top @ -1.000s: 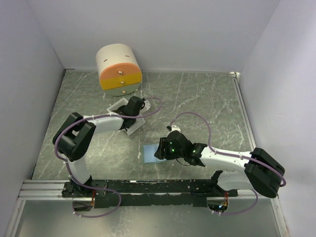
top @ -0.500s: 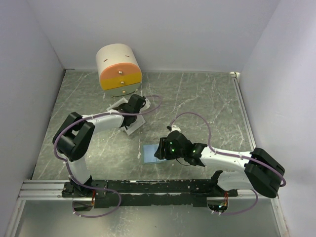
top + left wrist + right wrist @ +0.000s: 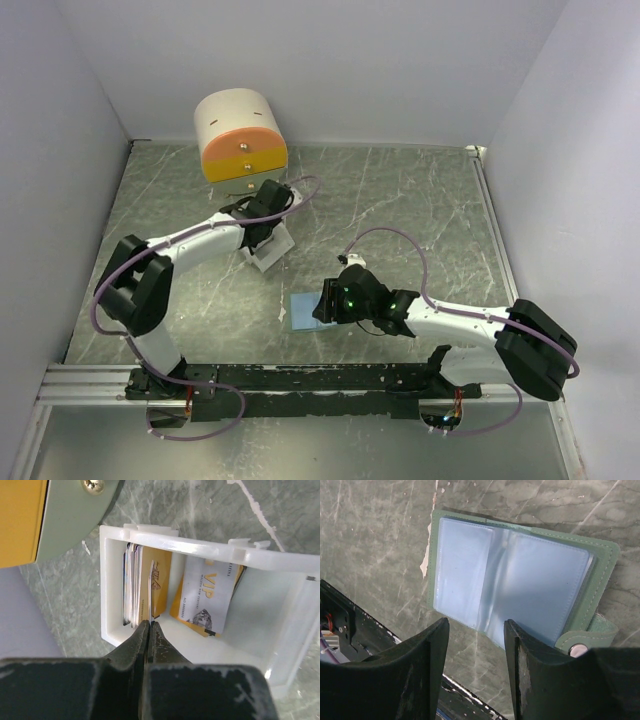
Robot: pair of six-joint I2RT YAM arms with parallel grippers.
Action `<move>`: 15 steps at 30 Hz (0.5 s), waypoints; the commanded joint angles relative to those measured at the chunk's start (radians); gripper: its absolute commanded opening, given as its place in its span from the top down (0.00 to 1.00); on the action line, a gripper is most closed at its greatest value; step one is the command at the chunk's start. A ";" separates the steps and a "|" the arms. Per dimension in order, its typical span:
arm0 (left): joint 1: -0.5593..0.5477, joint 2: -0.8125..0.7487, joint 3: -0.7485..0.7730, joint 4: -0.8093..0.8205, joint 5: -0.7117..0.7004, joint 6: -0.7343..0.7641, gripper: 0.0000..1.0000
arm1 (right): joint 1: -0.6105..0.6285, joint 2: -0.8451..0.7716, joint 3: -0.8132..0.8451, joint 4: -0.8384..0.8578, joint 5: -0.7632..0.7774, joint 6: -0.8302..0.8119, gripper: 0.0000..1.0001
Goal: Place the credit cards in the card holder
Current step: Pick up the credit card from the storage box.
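The left pincer [image 3: 148,626] is pressed together on the near edge of one card [image 3: 150,587], which the left wrist view shows edge-on as a thin pale line. This card is being lifted over the white box [image 3: 200,544], which holds a stack of cards [image 3: 131,585] packed upright against the box's left wall and an orange-yellow card [image 3: 161,577] just beside it. Farther right in the same box a pale card printed "VIP" [image 3: 207,597] leans tilted, with an orange one behind it. How many cards make up the stack cannot be told. The box sits on the marbled green tabletop [image 3: 420,200], near the foot of the cream cylinder [image 3: 240,135], whose orange and yellow drawer fronts face the arms.

The holder [image 3: 515,585] lies open and flat on the tabletop, well apart from the box, in front of the right arm. Its pale blue sleeves face up and look bare, its grey-green cover shows around the rim, and its clasp [image 3: 577,650] sits at the near right corner. The right pincer [image 3: 475,645] is spread, its two dark fingers [image 3: 420,665] hanging above the holder's near edge; whether they touch it cannot be told.
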 commanded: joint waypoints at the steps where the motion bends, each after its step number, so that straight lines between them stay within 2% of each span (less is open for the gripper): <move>1: -0.004 -0.081 0.040 -0.074 0.060 -0.088 0.93 | 0.001 0.003 0.014 -0.001 0.013 0.006 0.52; 8: -0.003 -0.198 0.034 -0.107 0.200 -0.238 0.93 | 0.000 -0.024 0.027 -0.007 0.014 0.014 0.52; 15: -0.003 -0.443 -0.079 -0.048 0.458 -0.463 0.93 | 0.001 -0.129 -0.037 0.143 -0.001 0.063 0.52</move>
